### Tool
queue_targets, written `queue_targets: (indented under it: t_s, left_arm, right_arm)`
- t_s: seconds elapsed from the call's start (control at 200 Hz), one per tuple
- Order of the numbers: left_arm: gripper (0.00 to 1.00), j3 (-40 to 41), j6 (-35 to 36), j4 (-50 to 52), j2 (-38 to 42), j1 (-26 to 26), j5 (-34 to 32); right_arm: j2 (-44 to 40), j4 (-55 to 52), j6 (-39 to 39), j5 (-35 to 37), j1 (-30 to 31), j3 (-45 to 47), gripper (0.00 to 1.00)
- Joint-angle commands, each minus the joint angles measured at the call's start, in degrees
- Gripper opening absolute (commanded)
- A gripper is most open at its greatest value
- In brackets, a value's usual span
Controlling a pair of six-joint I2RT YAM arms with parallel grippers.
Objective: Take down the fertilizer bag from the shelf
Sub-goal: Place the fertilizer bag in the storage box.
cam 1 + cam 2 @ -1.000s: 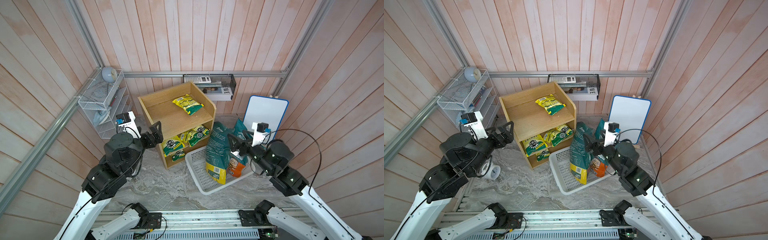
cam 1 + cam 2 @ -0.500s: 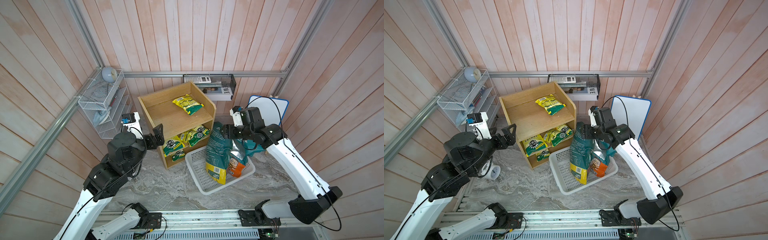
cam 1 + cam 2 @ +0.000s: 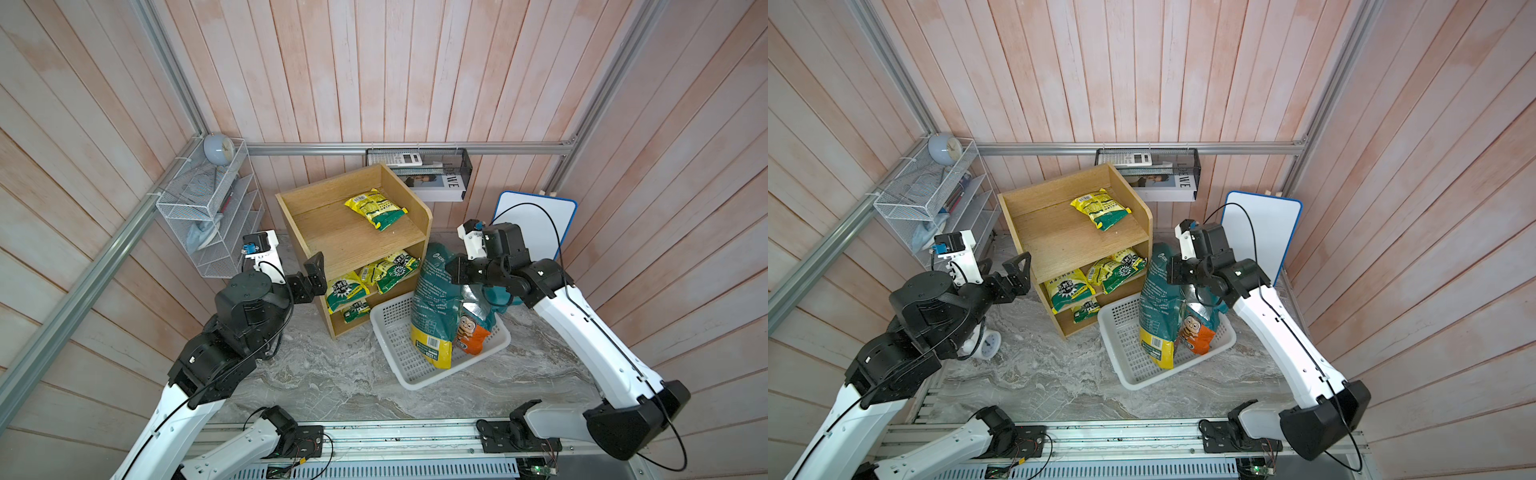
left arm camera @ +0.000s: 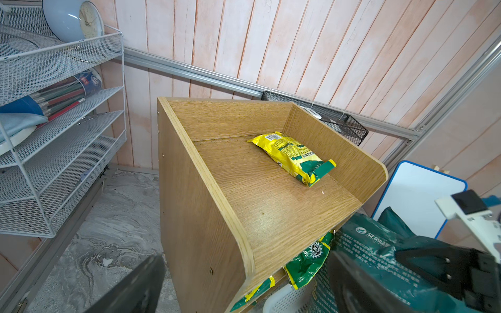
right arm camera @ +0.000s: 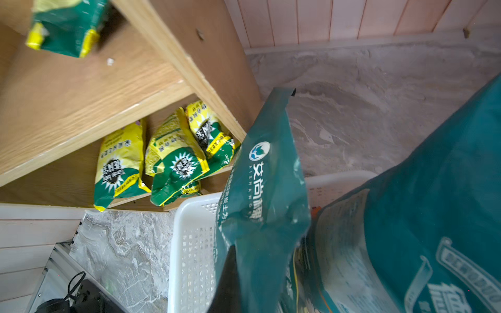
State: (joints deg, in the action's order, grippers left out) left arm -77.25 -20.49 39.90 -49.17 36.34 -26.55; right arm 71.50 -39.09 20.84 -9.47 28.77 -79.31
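Right gripper [image 3: 453, 269] has its jaws together at the teal bag's [image 3: 434, 299] top edge (pinching it or not, I can't tell). Fertilizer bag [image 3: 376, 208] lies flat on the shelf's [image 3: 332, 241] top tier by the right panel, long axis slanting back-to-front, green end frontward. A second ago that gripper gaped with its arm folded low; now the arm stretches up, wrist bent shelfward. Left gripper [image 3: 313, 274] hangs spread beside the shelf.
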Motion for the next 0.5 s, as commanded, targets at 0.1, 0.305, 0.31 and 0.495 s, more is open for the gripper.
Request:
queue_targets:
  t_s: [0.1, 0.305, 0.31, 0.495]
  left_arm:
    - [1.00, 1.39, 1.11, -3.24, 0.45, -0.13, -2.25]
    - [1.00, 1.95, 0.63, -3.78, 0.13, -0.13, -2.46]
    - [1.00, 1.90, 0.59, -3.78, 0.13, -0.13, -2.46]
    - [1.00, 1.57, 0.38, -3.78, -0.50, -0.13, -1.93]
  right_arm:
    - [-17.06, 34.78, -7.03, 4.31, 2.23, 18.09, 0.00]
    - [-25.42, 41.83, -11.80, 9.95, 2.14, 35.62, 0.00]
    - [-25.48, 41.56, -11.79, 10.11, 2.15, 35.80, 0.00]
    - [-29.74, 37.36, -9.73, 17.28, 2.15, 39.67, 0.00]
